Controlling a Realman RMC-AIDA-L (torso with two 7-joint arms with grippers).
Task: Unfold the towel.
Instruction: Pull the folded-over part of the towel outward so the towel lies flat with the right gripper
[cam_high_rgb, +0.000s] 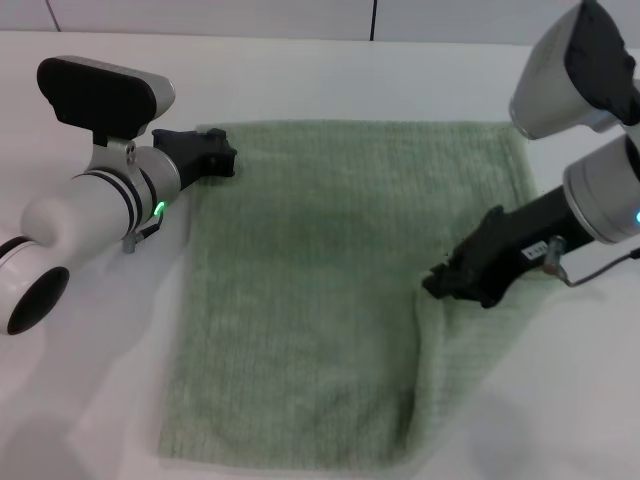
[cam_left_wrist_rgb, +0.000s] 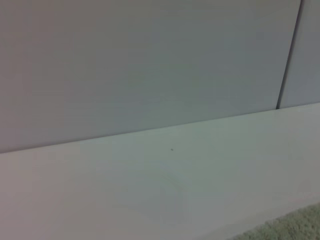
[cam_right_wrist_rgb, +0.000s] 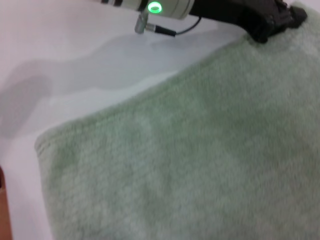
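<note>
The pale sage-green towel (cam_high_rgb: 320, 270) lies mostly flat on the white table. Its right part rises in a ridge that runs from my right gripper toward the near edge. My left gripper (cam_high_rgb: 222, 157) is at the towel's far left corner, its black fingers shut on that corner. It also shows in the right wrist view (cam_right_wrist_rgb: 280, 20) at the edge of the towel (cam_right_wrist_rgb: 200, 150). My right gripper (cam_high_rgb: 442, 283) is raised a little on the right side and is shut on the lifted edge. The left wrist view shows only a sliver of towel (cam_left_wrist_rgb: 295, 227).
The white table (cam_high_rgb: 90, 380) reaches past the towel on the left, far and right sides. A pale panelled wall (cam_high_rgb: 374, 18) with a dark seam stands just behind the table's far edge.
</note>
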